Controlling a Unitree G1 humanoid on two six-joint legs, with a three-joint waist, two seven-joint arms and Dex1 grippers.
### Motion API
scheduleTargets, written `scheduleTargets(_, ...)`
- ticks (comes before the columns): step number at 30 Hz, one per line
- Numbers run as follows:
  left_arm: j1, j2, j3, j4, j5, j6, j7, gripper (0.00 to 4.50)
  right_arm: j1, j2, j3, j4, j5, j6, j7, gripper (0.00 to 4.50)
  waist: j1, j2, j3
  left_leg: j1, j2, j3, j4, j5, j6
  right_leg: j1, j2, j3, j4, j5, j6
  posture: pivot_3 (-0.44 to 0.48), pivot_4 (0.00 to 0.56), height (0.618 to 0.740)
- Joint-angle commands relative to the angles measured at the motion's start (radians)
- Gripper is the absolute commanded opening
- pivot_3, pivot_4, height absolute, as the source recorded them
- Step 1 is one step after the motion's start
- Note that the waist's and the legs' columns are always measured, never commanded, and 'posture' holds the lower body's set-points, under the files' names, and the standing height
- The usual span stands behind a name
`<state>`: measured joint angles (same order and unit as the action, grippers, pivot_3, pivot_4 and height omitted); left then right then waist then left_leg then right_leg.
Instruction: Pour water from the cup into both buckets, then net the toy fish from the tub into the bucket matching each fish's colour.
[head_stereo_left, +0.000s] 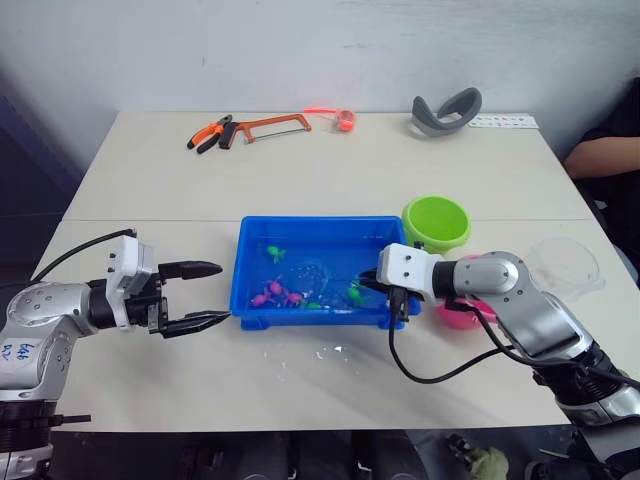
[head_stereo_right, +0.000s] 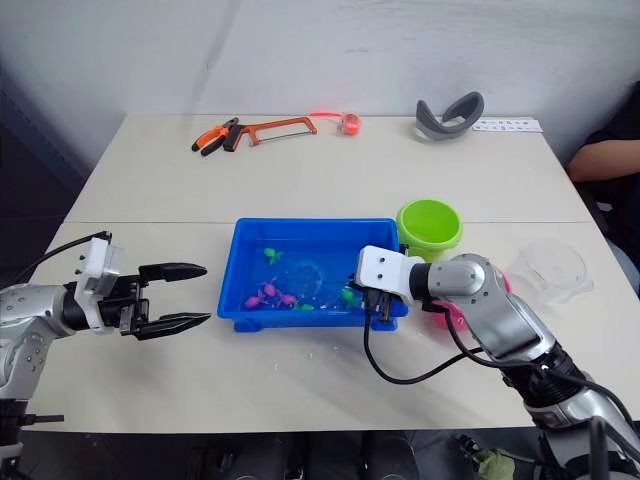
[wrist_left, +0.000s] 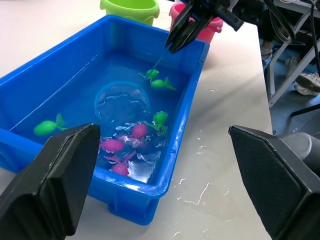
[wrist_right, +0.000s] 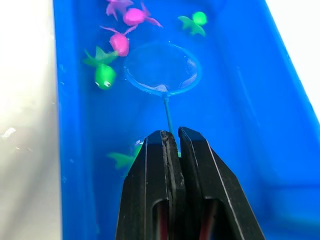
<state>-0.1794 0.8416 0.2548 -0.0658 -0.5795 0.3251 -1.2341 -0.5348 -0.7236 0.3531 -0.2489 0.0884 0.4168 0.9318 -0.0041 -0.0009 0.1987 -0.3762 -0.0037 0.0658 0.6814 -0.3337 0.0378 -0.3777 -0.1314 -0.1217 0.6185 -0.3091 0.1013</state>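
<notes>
I'm into the netting half of the job. My right gripper (wrist_right: 170, 142) has its fingers pinched tight on the thin handle of the net (wrist_right: 162, 68), whose blue hoop sits in the water in the middle of the tub (head_stereo_left: 252, 300). The hoop looks empty: I see no fish inside the ring. The tub stands around the middle of the table, and I count about eight toy fish (wrist_left: 139, 131) in it: pink ones clustered beside the hoop toward the front wall, green ones scattered around. So I judge none have been sorted yet.

The cup (head_stereo_left: 565, 262) stands by the table's right edge and looks empty, so the pouring seems done, though I cannot see water in either bucket. The green bucket (head_stereo_left: 436, 223) touches the tub's back right corner; the pink bucket (wrist_left: 206, 33) sits just off the tub's right end, partly behind my right arm.

My left gripper (head_stereo_left: 190, 296) hangs wide open, holding nothing, just left of the tub
</notes>
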Motion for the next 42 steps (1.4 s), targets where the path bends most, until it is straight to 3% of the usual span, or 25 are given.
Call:
scheduleTargets(1,-0.017,0.014,-0.002,0.001,0.009,-0.009,-0.007,4.48,0.004,0.016,-0.038,-0.049,0.044,0.062,0.017,0.00,0.000,0.000,0.000,0.000,0.000,0.000,0.000,0.000,0.000,0.000,0.000,0.000,0.000,0.000,0.000,0.000,0.150,0.740)
scheduleTargets(8,-0.026,0.009,-0.003,0.018,0.018,-0.020,-0.015,4.48,-0.016,-0.016,0.006,-0.030,-0.048,0.005,0.031,0.00,0.001,0.000,0.000,0.000,0.000,0.000,0.000,0.000,0.000,0.000,0.000,0.000,0.000,0.000,0.000,0.000,0.150,0.740)
scheduleTargets(26,0.122,0.067,0.060,0.086,0.054,-0.132,-0.099,4.48,-0.089,0.143,0.092,0.022,-0.086,-0.008,0.088,0.00,-0.008,0.001,0.000,0.000,0.000,0.001,-0.001,0.000,-0.001,-0.002,0.000,0.001,0.000,0.000,0.000,0.000,0.150,0.740)
scheduleTargets(34,0.155,0.068,0.082,0.064,0.050,-0.131,-0.091,4.48,-0.103,0.174,0.064,0.025,-0.042,0.079,0.097,0.00,-0.013,0.001,0.000,0.000,0.000,0.000,-0.001,-0.001,-0.001,-0.002,0.000,0.001,0.000,0.000,0.000,0.000,0.150,0.740)
scheduleTargets(42,0.149,0.069,0.078,0.071,0.056,-0.133,-0.090,4.48,-0.144,0.138,0.056,0.070,-0.050,0.097,0.125,0.00,-0.023,0.001,0.000,0.000,0.000,0.000,-0.002,-0.001,-0.001,-0.002,-0.001,0.001,0.000,0.000,0.000,0.000,0.150,0.740)
